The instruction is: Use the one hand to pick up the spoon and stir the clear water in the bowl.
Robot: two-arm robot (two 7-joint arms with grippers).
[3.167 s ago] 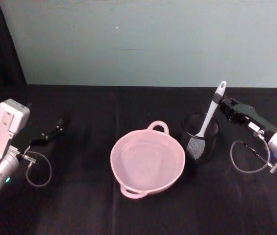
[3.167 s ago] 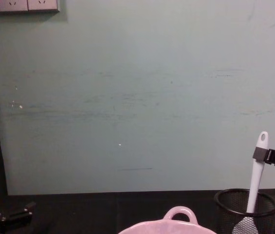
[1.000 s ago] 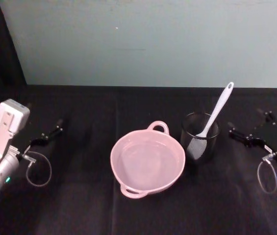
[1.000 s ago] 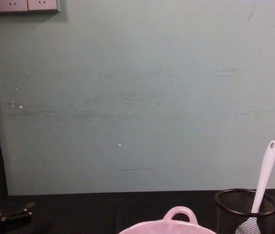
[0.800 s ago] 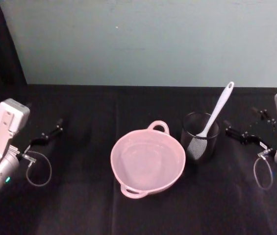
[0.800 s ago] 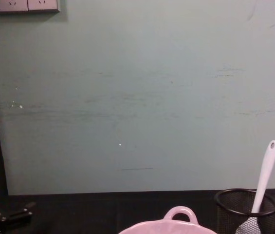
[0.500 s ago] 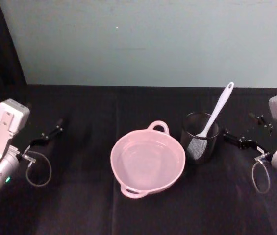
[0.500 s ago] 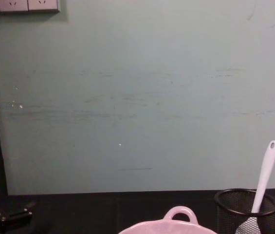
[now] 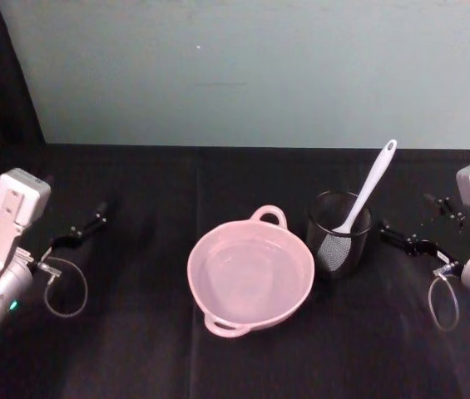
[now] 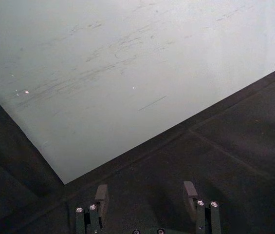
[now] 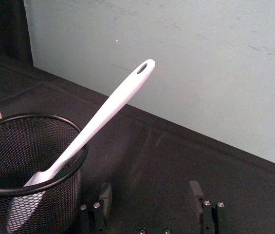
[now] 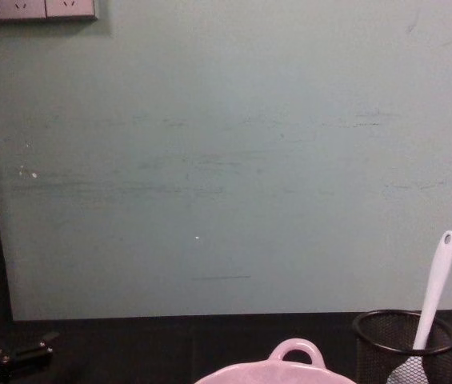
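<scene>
While spoon stands cupped, right gripper open

White spoon, black wire-mesh cup, pale pink bowl, black tablecloth.

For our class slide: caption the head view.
White spoon leans in mesh cup beside pink bowl; both grippers apart.

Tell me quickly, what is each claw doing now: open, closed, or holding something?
Left claw: open, holding nothing, parked at the table's left.
Right claw: open, holding nothing, just right of the mesh cup with the spoon.
</scene>
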